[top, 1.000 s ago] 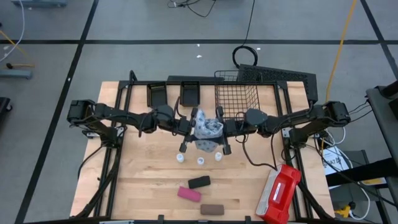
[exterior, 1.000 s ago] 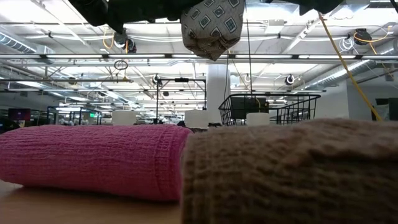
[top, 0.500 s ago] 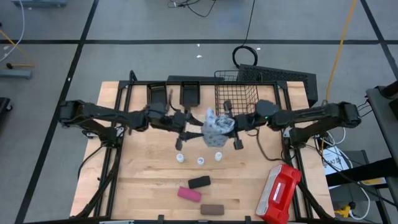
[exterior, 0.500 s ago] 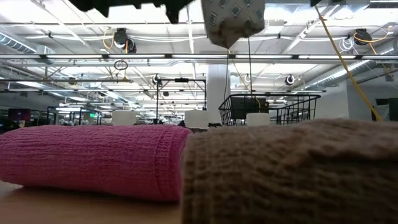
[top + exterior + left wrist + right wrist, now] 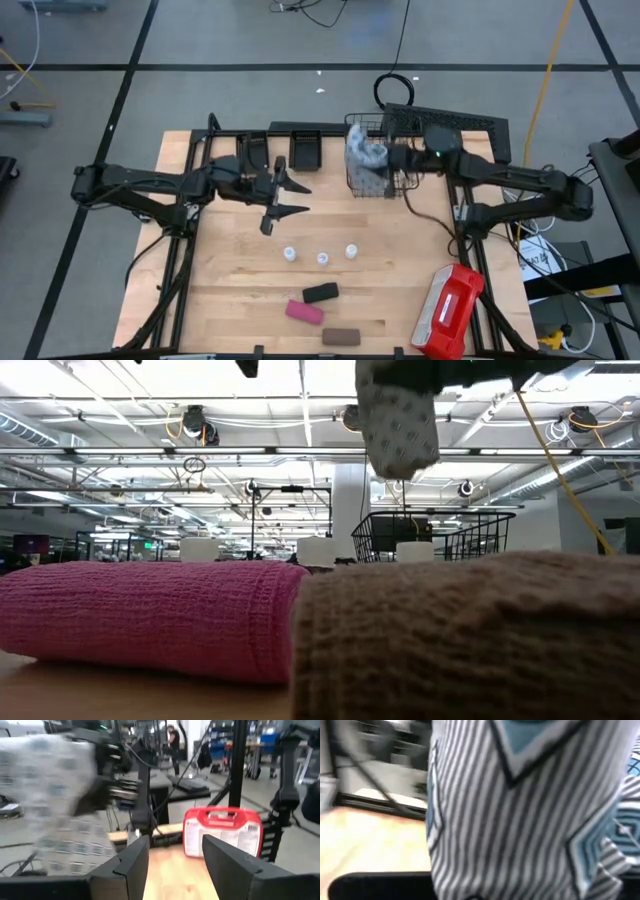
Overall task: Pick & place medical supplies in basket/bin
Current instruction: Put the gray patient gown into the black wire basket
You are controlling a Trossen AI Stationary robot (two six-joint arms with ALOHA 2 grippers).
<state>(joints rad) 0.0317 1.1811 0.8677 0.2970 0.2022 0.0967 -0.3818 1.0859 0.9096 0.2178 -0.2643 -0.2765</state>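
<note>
The pale blue-grey dotted pack (image 5: 364, 160) hangs bunched from my right gripper (image 5: 392, 160), which is shut on it, above the left side of the black wire basket (image 5: 400, 135). In the low view the pack (image 5: 398, 422) hangs high above the basket (image 5: 432, 535). My left gripper (image 5: 297, 197) is open and touches nothing, in the air to the left of the pack. Three white vials (image 5: 323, 259) stand in a row mid-table. Black (image 5: 320, 293), pink (image 5: 304, 312) and brown (image 5: 341, 336) blocks lie near the near edge. My right gripper holds the pack by its right-hand side (image 5: 378, 158), coming at it roughly level from the table's right. The pack is lifted clear and hangs crumpled below the fingers. In the right wrist view the pack (image 5: 520, 805) fills most of the picture and the fingers show at the bottom corners.
Two small black trays (image 5: 253, 152) (image 5: 305, 150) sit at the far edge, left of the basket. The red-and-white case (image 5: 450, 310) lies at the near right corner. The pink block (image 5: 150, 620) and brown block (image 5: 470, 640) fill the low view's foreground.
My right gripper has carried the pack from over mid-table toward the far right, up to the basket. My left gripper, which was at the pack a second ago, has come off it and drawn back toward the table's left. The pack now hangs from the right gripper alone.
</note>
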